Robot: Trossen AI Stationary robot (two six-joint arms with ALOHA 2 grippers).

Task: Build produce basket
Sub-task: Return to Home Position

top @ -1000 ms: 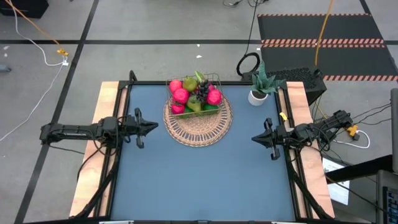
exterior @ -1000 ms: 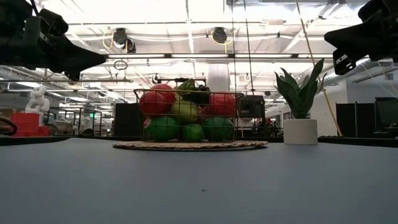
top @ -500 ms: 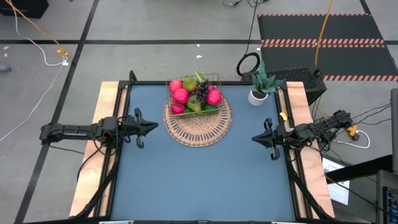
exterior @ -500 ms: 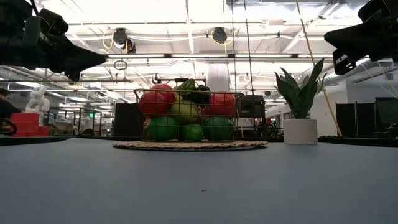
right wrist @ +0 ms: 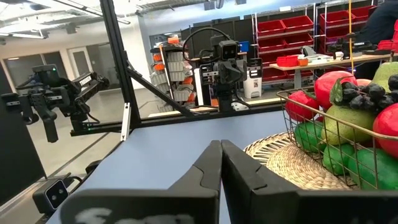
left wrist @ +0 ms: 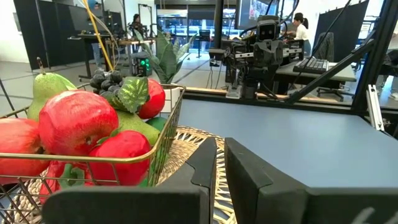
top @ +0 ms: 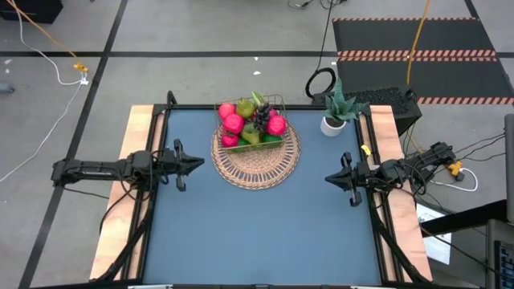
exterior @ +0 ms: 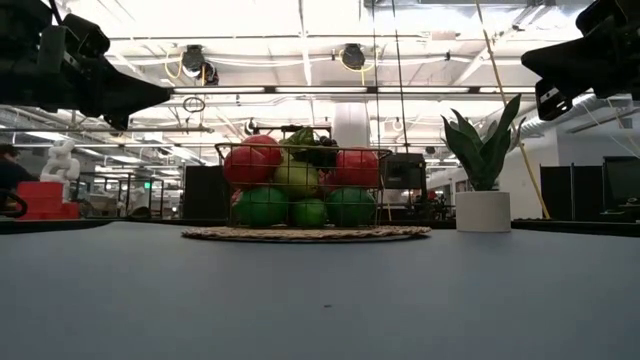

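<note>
Basket (top: 278, 100) full: produce (top: 234, 124) heaped above the rim, red and pink fruit over green, dark grapes on top. Basket sits on the 12 o'clock half of wicker mat (top: 255, 167), at 12 o'clock on table (top: 257, 233). Potted plant (top: 333, 120) at the basket's 3 o'clock, apart from it. Left gripper (top: 199, 163) at the table's 9 o'clock edge, fingers together, empty. Right gripper (top: 328, 178) at 3 o'clock, fingers together, empty.

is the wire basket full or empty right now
Full: the gold wire basket is heaped with toy fruit, with red apples, green limes, a pear and grapes rising above its rim.
</note>
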